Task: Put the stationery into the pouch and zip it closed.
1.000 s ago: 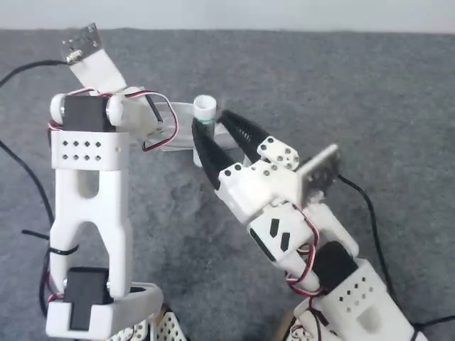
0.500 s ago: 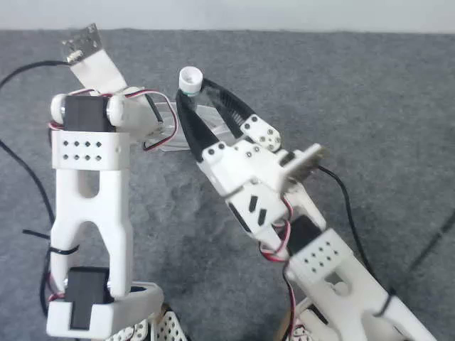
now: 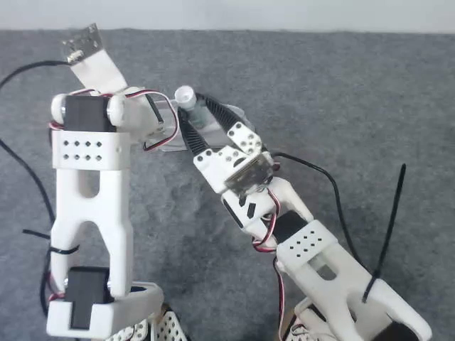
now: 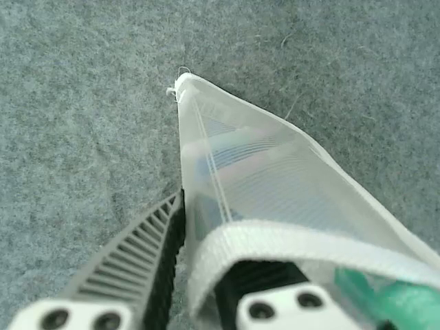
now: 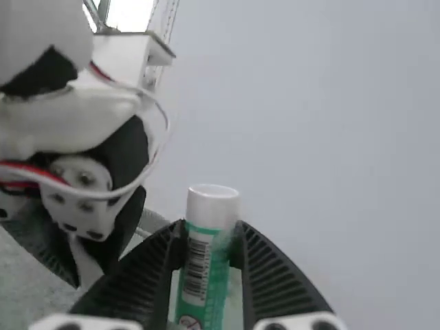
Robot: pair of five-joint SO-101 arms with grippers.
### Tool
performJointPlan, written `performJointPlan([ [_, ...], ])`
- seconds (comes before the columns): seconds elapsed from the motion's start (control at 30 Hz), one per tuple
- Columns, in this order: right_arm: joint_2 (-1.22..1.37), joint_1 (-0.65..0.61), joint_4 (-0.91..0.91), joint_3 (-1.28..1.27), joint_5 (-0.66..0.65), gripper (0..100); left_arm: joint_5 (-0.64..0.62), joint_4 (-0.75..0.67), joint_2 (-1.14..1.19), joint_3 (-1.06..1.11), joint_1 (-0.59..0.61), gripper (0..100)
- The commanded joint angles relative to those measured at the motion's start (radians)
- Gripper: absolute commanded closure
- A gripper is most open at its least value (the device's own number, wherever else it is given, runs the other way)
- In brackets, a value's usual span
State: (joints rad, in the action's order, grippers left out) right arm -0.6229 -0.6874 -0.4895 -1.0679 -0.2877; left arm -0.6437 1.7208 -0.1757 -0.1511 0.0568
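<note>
left gripper [image 4: 196, 227] pinches the rim of the clear mesh pouch [image 4: 275, 179], contents blurred. right gripper [image 5: 210, 234] clamps a green glue stick [image 5: 206, 261] at the pouch mouth, base cut off. grey carpet [image 4: 82, 103], pale wall [image 3: 284, 14].

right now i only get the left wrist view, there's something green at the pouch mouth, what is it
observer: A glue stick, clamped in the right tool.
operator: which end goes in first
observer: In the right wrist view its white cap pokes up past the fingertips, so the base end looks to be leading.
operator: how close is that to my arm
observer: From the high view the cap sits just beside the left arm's wrist, above the clear pouch.
</note>
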Motion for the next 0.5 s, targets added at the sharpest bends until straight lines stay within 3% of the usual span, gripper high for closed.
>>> performJointPlan([
  [0.0,-0.01,0.01,-0.025,0.009,-0.068,98.7,0.005,-0.018,-0.06,-0.008,0.003,99],
  [0.07,-0.01,0.012,-0.024,0.006,-0.072,97.3,0.005,-0.018,-0.06,-0.008,0.003,99],
  [0.27,-0.01,0.01,-0.024,-0.029,-0.068,80.2,0.005,-0.02,-0.06,-0.004,0.003,99],
  [0.47,-0.012,0.008,-0.024,-0.037,-0.068,79.3,0.005,-0.025,-0.06,0.002,0.003,99],
])
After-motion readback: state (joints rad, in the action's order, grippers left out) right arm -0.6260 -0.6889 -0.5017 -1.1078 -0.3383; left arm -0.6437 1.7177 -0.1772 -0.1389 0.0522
